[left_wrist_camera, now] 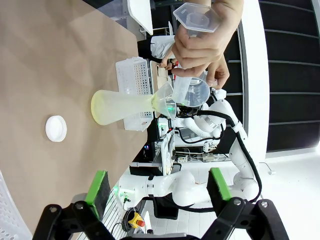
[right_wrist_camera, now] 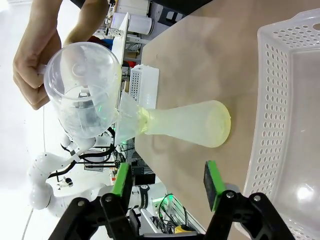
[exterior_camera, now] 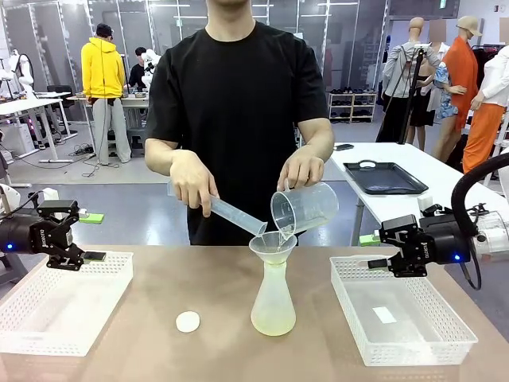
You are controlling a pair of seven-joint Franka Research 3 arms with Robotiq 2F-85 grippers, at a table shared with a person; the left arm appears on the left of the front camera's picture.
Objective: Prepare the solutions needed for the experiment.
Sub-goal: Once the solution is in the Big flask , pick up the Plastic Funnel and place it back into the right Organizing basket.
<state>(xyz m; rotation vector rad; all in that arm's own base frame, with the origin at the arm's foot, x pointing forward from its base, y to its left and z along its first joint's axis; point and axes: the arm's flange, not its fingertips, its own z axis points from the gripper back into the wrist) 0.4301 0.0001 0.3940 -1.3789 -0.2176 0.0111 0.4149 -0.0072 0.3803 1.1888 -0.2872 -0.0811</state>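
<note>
Table (exterior_camera: 159,278) is shared, with a person (exterior_camera: 238,103) standing at the far edge, centred, probably to work straight down over the middle. Two white baskets flank that spot: left basket (exterior_camera: 48,341) and right basket (exterior_camera: 417,350), both well apart from the glassware, which leaves the pouring area free. Left gripper (exterior_camera: 97,236) hovers over the far edge of the left basket, jaws apart, nothing between them. Right gripper (exterior_camera: 372,251) hangs over the far edge of the right basket, also spread and empty. Both point inward at the centre, seemingly parked out of the way while the person pours. Flask (exterior_camera: 273,306) stands upright mid-table, wide base down, long axis vertical, neck up; it looks stable enough to need no holding. Beaker (exterior_camera: 305,208) is tipped by one hand (exterior_camera: 301,169), spout down toward the funnel. Cylinder (exterior_camera: 231,213) is held by the other hand (exterior_camera: 193,179), long axis slanting down from that hand, its mouth at the funnel rim. Whether liquid is running from either I cannot tell. Funnel (exterior_camera: 273,248) sits in the flask neck, cone up, catching both pours for the narrow opening. Disc (exterior_camera: 188,321), white, lies flat on the table beside the flask, apart from it; judged the stopper, set aside until filling ends. Solution (exterior_camera: 273,321), pale yellow, pools in the flask's bottom.
</note>
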